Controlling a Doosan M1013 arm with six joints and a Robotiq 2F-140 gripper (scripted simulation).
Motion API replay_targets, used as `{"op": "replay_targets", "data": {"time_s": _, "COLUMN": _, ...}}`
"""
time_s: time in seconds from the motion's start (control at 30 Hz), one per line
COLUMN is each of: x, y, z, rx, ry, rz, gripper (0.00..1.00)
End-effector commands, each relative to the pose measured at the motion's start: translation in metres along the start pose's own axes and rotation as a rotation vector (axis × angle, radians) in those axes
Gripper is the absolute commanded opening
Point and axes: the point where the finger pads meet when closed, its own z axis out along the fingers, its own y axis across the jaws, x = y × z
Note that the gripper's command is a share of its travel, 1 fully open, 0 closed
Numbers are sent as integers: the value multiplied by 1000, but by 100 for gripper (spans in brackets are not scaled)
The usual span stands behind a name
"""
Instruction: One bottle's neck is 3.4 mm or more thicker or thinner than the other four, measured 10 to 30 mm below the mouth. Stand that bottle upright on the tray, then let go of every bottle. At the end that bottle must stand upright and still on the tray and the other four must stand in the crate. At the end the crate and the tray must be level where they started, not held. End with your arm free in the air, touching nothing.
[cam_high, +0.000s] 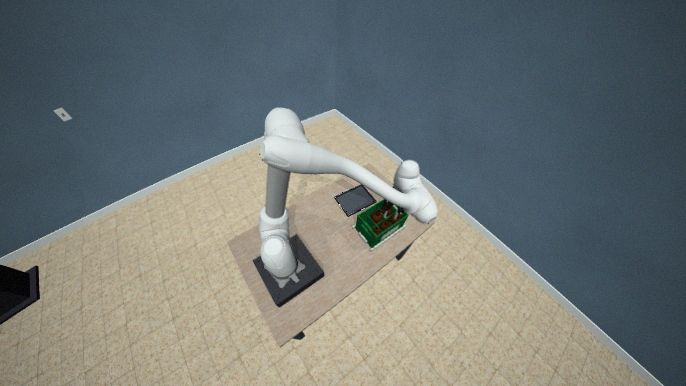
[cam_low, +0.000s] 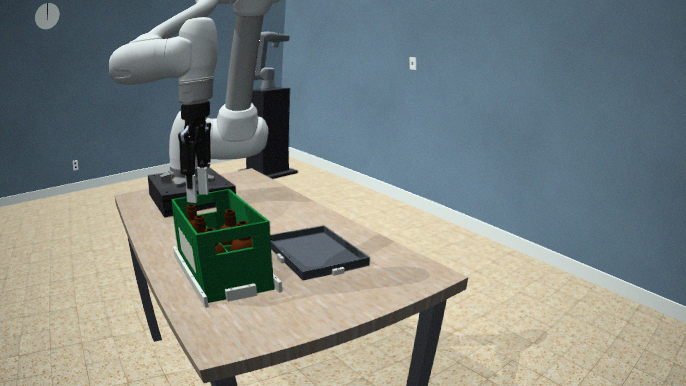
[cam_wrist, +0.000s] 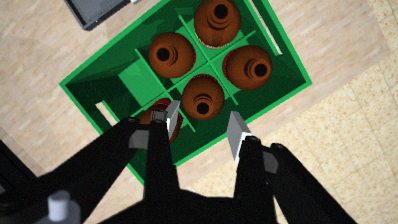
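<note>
The green crate (cam_high: 367, 237) (cam_low: 235, 270) (cam_wrist: 275, 104) stands level on the table. Several brown bottles stand in its compartments: one at the top (cam_wrist: 210, 32), one at the upper left (cam_wrist: 182, 60), one at the right (cam_wrist: 240, 72), one in the middle (cam_wrist: 203, 92) and one at the lower left (cam_wrist: 175, 131), partly hidden by a finger. Which neck differs cannot be told. The dark tray (cam_high: 355, 200) (cam_low: 315, 247) (cam_wrist: 95, 10) lies level and bears no bottle. My gripper (cam_low: 197, 192) (cam_wrist: 203, 117) is partly open and empty, pointing down above the bottle mouths.
Pale stop blocks (cam_low: 241, 292) stand around the crate's foot, and small ones (cam_low: 338, 271) at the tray. The crate walls rise around the bottles, with green dividers (cam_wrist: 215, 70) between them. The robot's dark base plate (cam_high: 312, 272) is at the table's other end.
</note>
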Motion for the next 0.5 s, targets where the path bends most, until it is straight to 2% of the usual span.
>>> {"op": "replay_targets", "data": {"time_s": 0.0, "x": -2, "y": -1, "z": 9, "rx": 2, "ry": -5, "rz": 5, "gripper": 38}}
{"op": "replay_targets", "data": {"time_s": 0.47, "x": -2, "y": -1, "z": 23, "rx": 2, "ry": -5, "rz": 5, "gripper": 38}}
